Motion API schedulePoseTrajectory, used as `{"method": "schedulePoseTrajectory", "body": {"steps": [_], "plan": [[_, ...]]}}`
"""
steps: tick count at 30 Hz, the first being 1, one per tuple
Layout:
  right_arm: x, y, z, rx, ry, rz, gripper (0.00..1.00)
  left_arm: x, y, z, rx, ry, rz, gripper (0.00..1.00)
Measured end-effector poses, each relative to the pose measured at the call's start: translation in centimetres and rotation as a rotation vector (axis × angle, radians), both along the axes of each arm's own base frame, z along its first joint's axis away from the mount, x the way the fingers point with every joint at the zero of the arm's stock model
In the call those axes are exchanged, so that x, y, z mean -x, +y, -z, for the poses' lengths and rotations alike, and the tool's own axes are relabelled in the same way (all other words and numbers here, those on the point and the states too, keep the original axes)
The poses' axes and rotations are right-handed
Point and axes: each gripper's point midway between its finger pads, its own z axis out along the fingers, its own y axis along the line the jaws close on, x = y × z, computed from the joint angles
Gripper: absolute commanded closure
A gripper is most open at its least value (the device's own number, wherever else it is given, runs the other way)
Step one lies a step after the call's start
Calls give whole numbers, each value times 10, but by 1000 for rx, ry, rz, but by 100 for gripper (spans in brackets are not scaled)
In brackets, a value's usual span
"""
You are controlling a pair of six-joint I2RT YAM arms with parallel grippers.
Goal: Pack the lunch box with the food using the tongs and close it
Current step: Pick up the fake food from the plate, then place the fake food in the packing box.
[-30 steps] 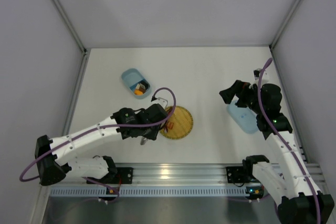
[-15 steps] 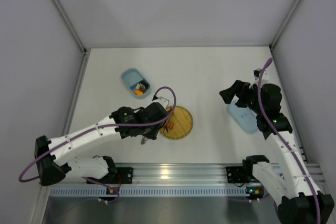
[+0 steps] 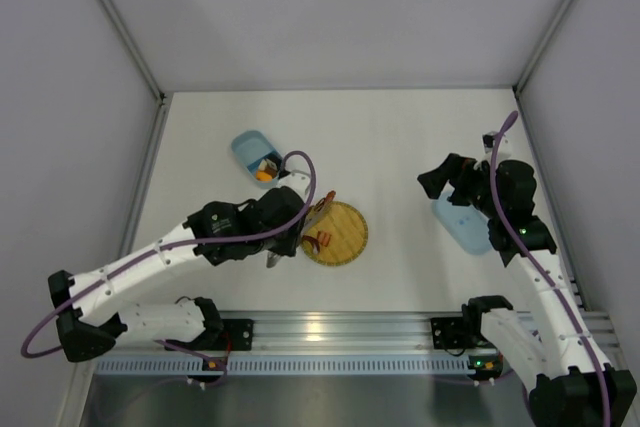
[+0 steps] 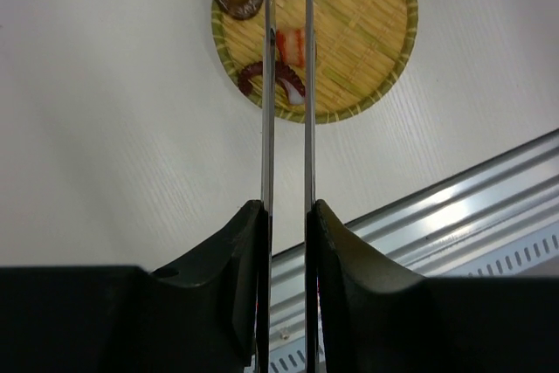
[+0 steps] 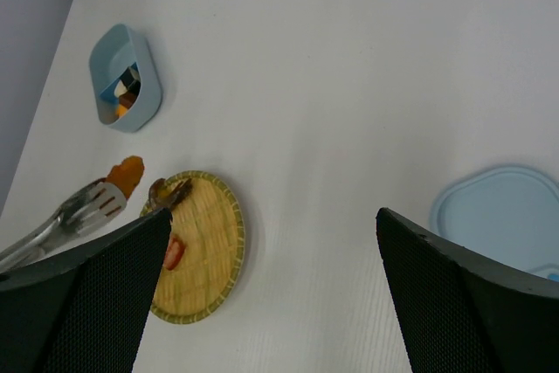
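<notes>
At the far-left rim of the round yellow woven plate (image 3: 348,239), I am holding an orange food piece (image 5: 128,172) in the long silver metal tongs (image 4: 266,128), with my left gripper (image 4: 286,216) squeezing their arms nearly together. The small light-blue plastic lunch box (image 3: 258,155) is sitting beyond the plate, to its left, lid off. I am judging the next move to be a carry over it and a gentle release. My right gripper (image 3: 440,175) is hanging wide open and empty, well right of the plate.

Lunch box (image 3: 258,157) behind-left of plate (image 3: 352,231); lid (image 3: 461,228) far right
</notes>
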Motion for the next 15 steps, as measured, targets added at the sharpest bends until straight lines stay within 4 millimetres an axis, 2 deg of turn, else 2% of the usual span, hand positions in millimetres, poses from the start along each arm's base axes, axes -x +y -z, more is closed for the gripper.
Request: {"method": "schedulePoseTrajectory", "body": {"steps": [3,6,11,15], "plan": [[0,0,0,-1,-2,-1,1,-15,4,-13,8,-58,-71,73],[0,0,-1,-1,-2,-1,1,-40,12,-22,14,-96,-164,75],[0,1,-1,-3,-2,-7,1,-108,59,-21,29,-116,-421,75],[1,2,-1,-6,-1,-14,0,-143,86,-14,38,-111,-542,75]]}}
